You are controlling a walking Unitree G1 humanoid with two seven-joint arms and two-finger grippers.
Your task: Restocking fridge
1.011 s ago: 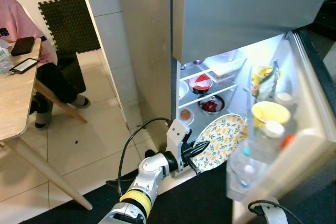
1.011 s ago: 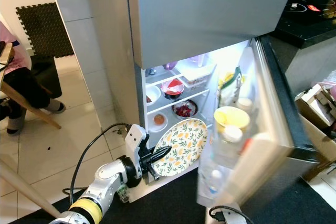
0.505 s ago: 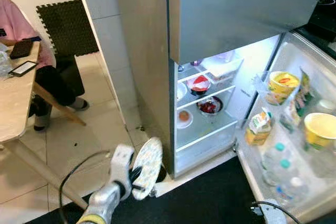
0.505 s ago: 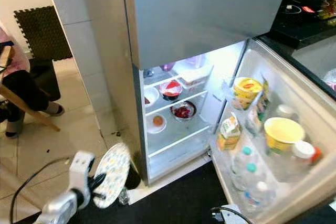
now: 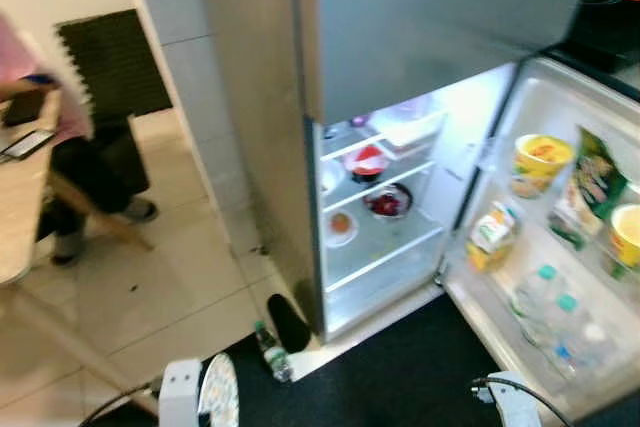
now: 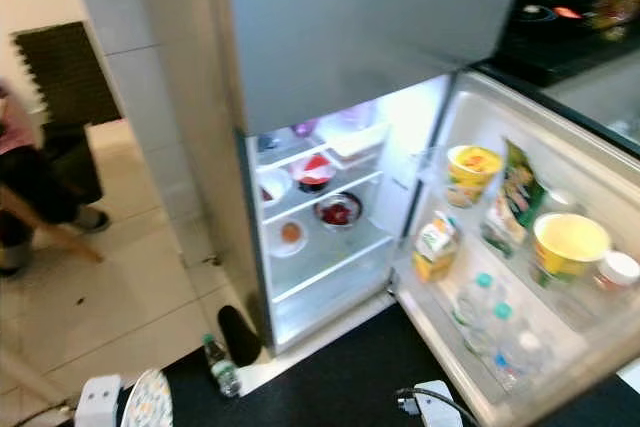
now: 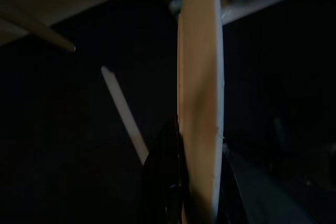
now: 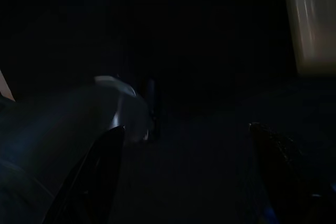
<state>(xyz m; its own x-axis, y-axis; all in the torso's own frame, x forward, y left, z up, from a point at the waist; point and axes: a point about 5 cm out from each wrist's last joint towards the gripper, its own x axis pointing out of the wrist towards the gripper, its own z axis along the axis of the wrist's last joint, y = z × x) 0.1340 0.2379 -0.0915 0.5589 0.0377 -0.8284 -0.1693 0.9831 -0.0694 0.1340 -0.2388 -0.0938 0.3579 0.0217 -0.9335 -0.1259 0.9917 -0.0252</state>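
1. The fridge [image 5: 300,147] stands with its lower door [image 5: 560,277] swung wide open to the right, and the lit shelves inside can be seen.
2. On the fridge door shelves there are water bottles [image 5: 545,302], a yellow tub [image 5: 537,159], a small carton [image 5: 490,237] and a green packet [image 5: 598,182].
3. Inside the fridge, on the shelves, sit a bowl with red food [image 5: 387,203], a red and white bowl [image 5: 366,161] above it, and a small dish [image 5: 340,225] to the left.
4. A person [image 5: 60,137] sits at a wooden table [image 5: 20,217], well to the left of the fridge, blurred.
5. The plate [image 5: 218,402] with the flower pattern is low in front of the fridge, to its left, standing on edge.
6. The left gripper [image 7: 189,182] is closed on the rim of the plate; one black finger [image 7: 165,182] presses on one face.
7. A small bottle [image 5: 270,352] stands on the floor at the foot of the fridge, beside a dark object [image 5: 290,322].
8. The right gripper [image 8: 186,177] hangs in the dark, its two fingers spread apart with nothing between them.
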